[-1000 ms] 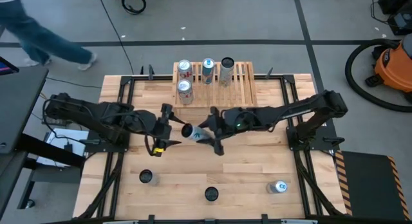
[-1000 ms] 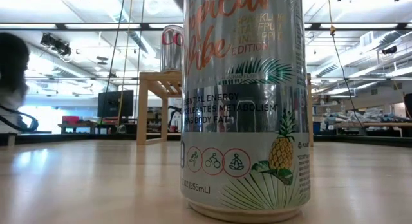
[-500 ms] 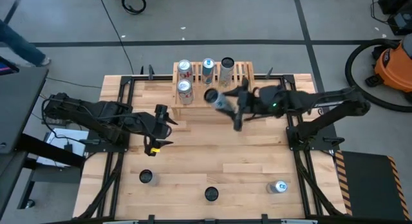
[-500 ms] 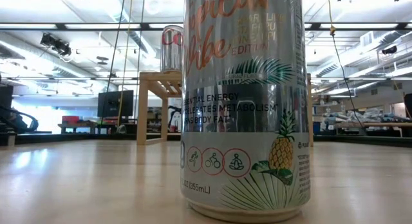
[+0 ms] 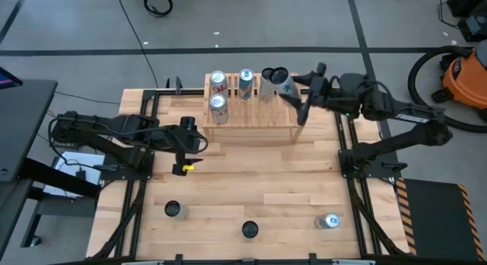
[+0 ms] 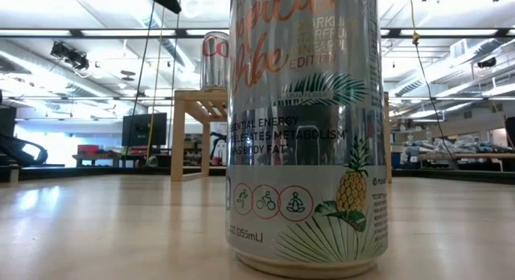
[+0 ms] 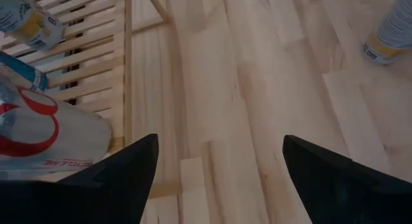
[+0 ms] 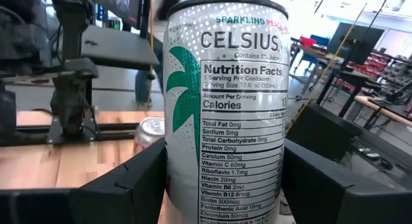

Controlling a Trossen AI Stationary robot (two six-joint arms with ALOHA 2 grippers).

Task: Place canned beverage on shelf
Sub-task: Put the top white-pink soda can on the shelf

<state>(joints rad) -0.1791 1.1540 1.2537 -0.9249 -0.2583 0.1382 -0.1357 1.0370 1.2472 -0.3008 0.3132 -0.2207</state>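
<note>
My right gripper (image 5: 298, 91) is shut on a white Celsius can (image 8: 225, 121) and holds it over the far right part of the light-wood shelf (image 5: 255, 113), beside a dark-topped can (image 5: 266, 73) standing there. Three more cans (image 5: 218, 80) (image 5: 245, 78) (image 5: 218, 105) stand on the slatted top. My left gripper (image 5: 190, 137) is open and empty over the table, left of the shelf's near left corner. Its wrist view shows that corner (image 7: 125, 89) and a red-and-white can (image 7: 45, 134). My right gripper pinches the can's side wall (image 8: 177, 179) between its two fingers, one on each side of the body. The fingers come from the table's right. The can (image 5: 283, 84) is tilted with its top toward the left. Whether its base touches the slats I cannot tell.
On the near part of the table, three cans stand upright (image 5: 173, 210) (image 5: 249, 229). One can fills the low view (image 6: 306, 127), with the shelf (image 6: 197, 103) behind it. An orange vacuum (image 5: 464, 75) stands on the floor at right.
My right gripper has carried the can from the table's middle, in front of my left gripper, toward the far edge and right, up over the shelf. The can has turned more upright. My left gripper has drawn back a little toward the left. A person at far left has walked out of view.
</note>
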